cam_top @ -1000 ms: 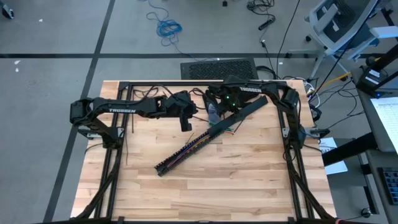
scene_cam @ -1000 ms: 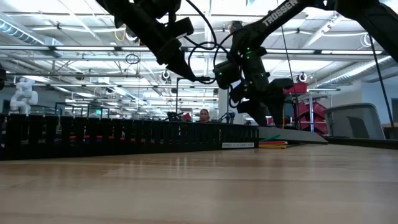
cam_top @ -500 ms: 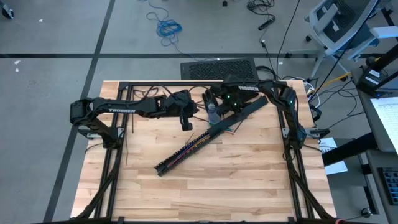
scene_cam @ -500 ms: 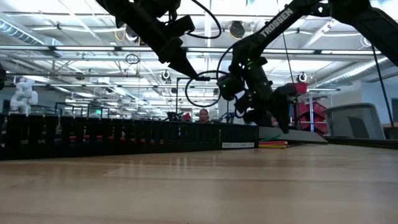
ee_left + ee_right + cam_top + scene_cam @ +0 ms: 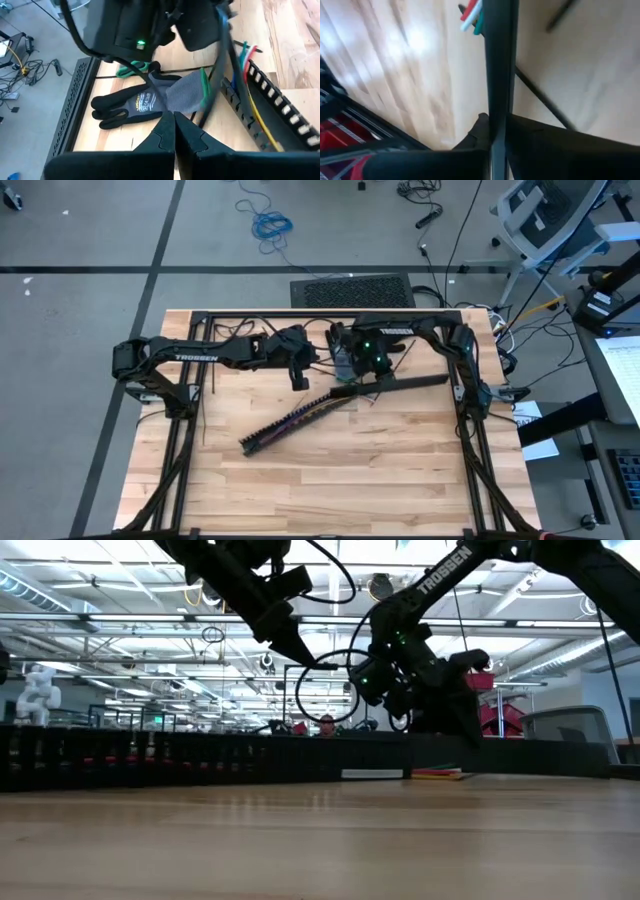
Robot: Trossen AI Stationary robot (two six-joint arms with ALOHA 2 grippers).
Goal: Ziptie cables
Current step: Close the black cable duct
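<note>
A long black slotted rail (image 5: 300,418) lies slantwise on the table, with the coloured cables (image 5: 312,410) inside it. Their ends (image 5: 245,52) stick out where the rail's plain dark bar (image 5: 400,385) begins. My right gripper (image 5: 362,378) stands over that spot, shut on the bar. My left gripper (image 5: 300,376) hangs shut above the table, just left of it, its tips (image 5: 174,120) over a black and grey glove. Thin dark zipties (image 5: 204,420) lie flat by the left arm's base. My right gripper pinches the rail's plain dark bar (image 5: 498,107) between its two fingers (image 5: 479,131), close to where the cable ends (image 5: 471,12) come out. It reaches down at a slant from the table's far side. The rail's slotted end (image 5: 250,443) rests on the table.
A black and grey glove (image 5: 145,102) lies flat behind the rail, under the right arm, with a green item (image 5: 132,70) beside it. A dark frame (image 5: 300,312) runs along the table's far edge and sides. The near half of the wood table (image 5: 330,490) is bare.
My right gripper has gone down a little toward the table's near edge, tipped more steeply and shut on the rail's bar. The bar's right end has swung toward the near right. The slotted end has slid slightly toward the left.
</note>
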